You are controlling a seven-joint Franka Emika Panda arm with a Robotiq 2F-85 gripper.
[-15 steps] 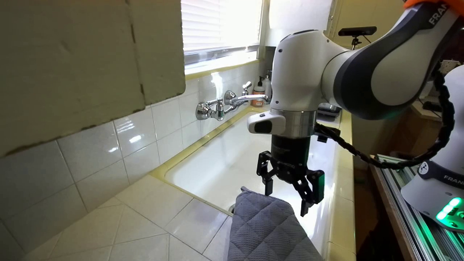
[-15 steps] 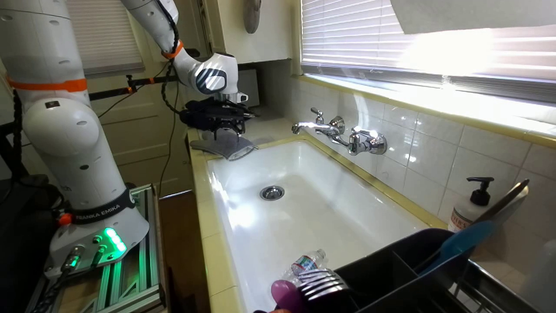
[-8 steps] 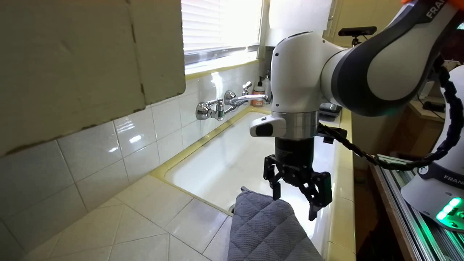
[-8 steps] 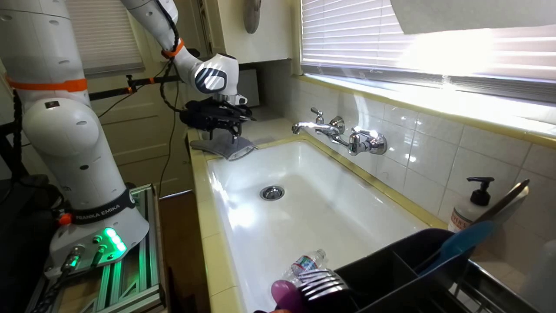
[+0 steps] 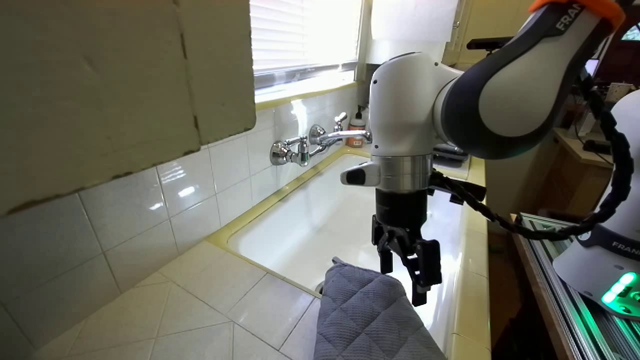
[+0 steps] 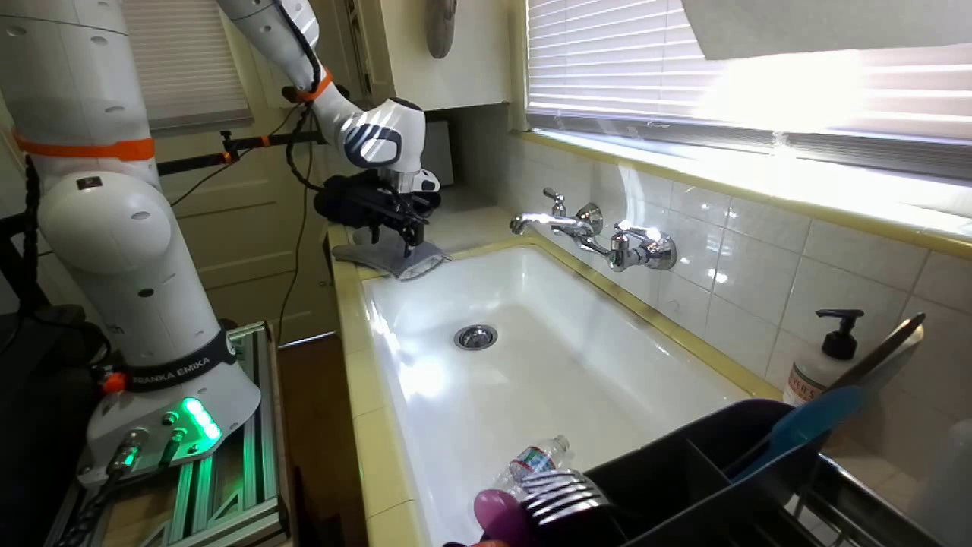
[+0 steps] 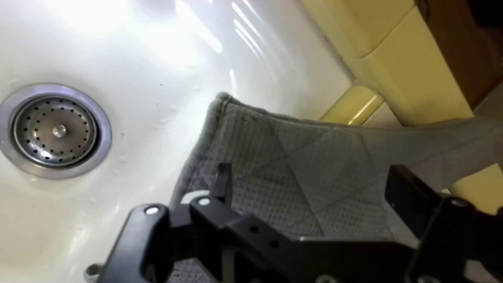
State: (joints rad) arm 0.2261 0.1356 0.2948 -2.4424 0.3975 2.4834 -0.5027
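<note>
A grey quilted cloth piece, like an oven mitt [image 5: 367,315], lies on the tiled counter and reaches over the sink's rim. In an exterior view the same mitt [image 6: 423,262] rests at the far end of the sink [image 6: 577,380]. My gripper [image 5: 403,283] points down above it with its jaws wide apart. In the wrist view the mitt [image 7: 283,149] spreads below and between the two fingertips of the gripper [image 7: 312,173]. Nothing is held. Whether a fingertip touches the cloth is hard to tell, though a gap seems to remain.
A metal drain [image 7: 55,129] sits in the basin beside the mitt. A chrome faucet [image 6: 558,220] juts from the tiled wall. A plastic bottle [image 6: 535,460] lies in the sink near a black utensil holder [image 6: 683,486]. A cabinet [image 5: 125,90] overhangs the counter.
My gripper has turned about its upright axis and come slightly lower over the mitt. The jaws stay apart throughout. The mitt has not moved.
</note>
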